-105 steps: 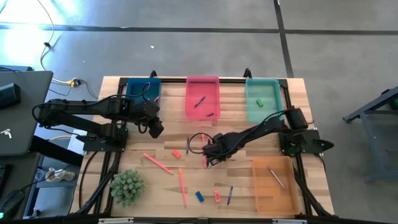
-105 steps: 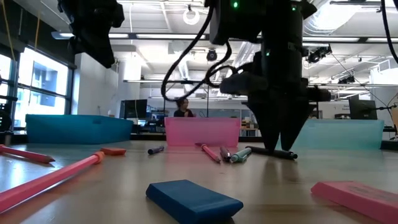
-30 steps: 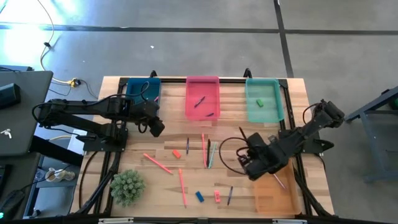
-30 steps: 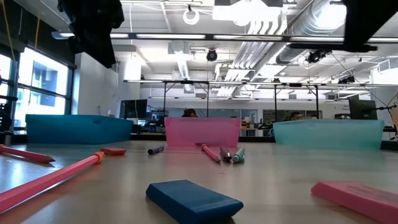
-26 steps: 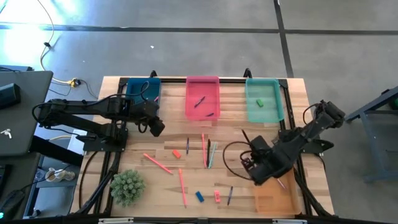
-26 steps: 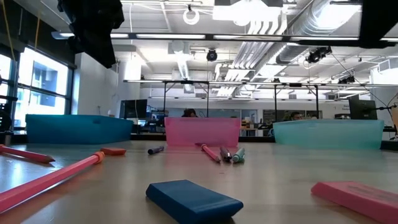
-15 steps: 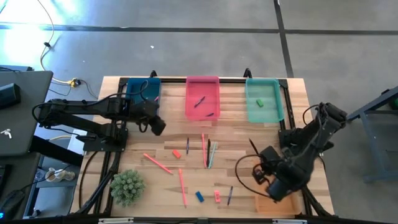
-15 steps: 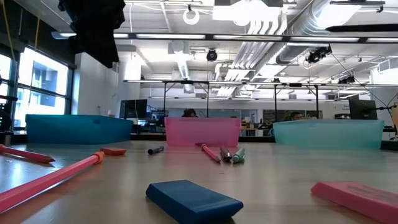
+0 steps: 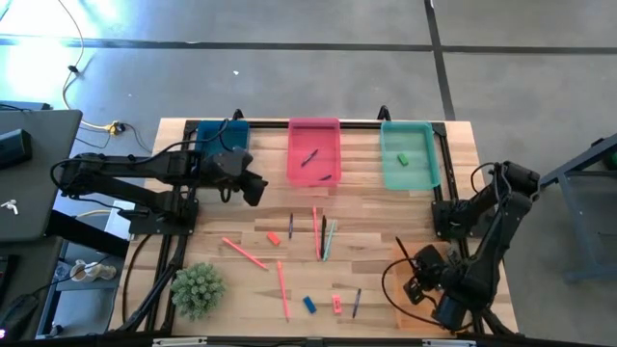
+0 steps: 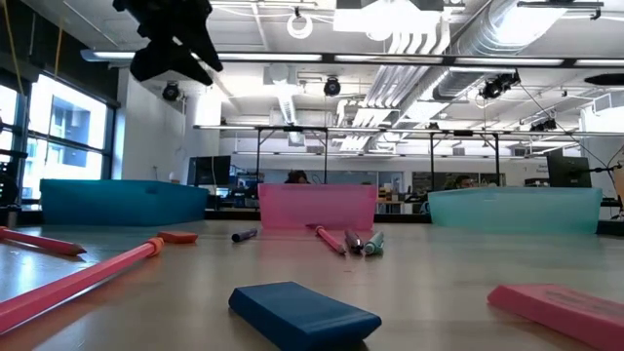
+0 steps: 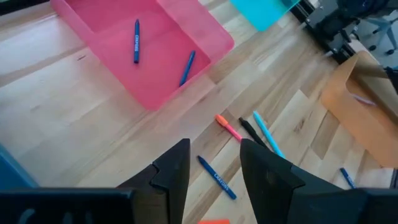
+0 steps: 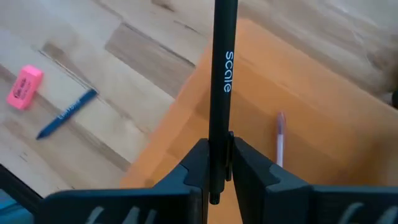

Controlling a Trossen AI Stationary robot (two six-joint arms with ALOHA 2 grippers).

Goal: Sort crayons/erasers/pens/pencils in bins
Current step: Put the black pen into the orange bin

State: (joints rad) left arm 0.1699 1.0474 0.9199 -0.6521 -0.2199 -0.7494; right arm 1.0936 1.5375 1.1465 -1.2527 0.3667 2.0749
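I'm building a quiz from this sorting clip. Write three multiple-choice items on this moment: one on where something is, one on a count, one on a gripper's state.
1. Where does the green eraser lie?
A. in the teal bin
B. in the pink bin
C. on the bare table beside the plant

2. How many crayons lie in the pink bin?
A. none
B. two
C. four

3. What is the right gripper doing?
A. hanging open over the dark blue bin
B. shut on a black pen over the orange bin
C. shut on a pink eraser

Answers:
1 A: the high view shows the green block inside the teal tray.
2 B: the left wrist view shows two blue sticks on the pink floor.
3 B: the right wrist view shows the fingers clamped on the pen above the orange tray.
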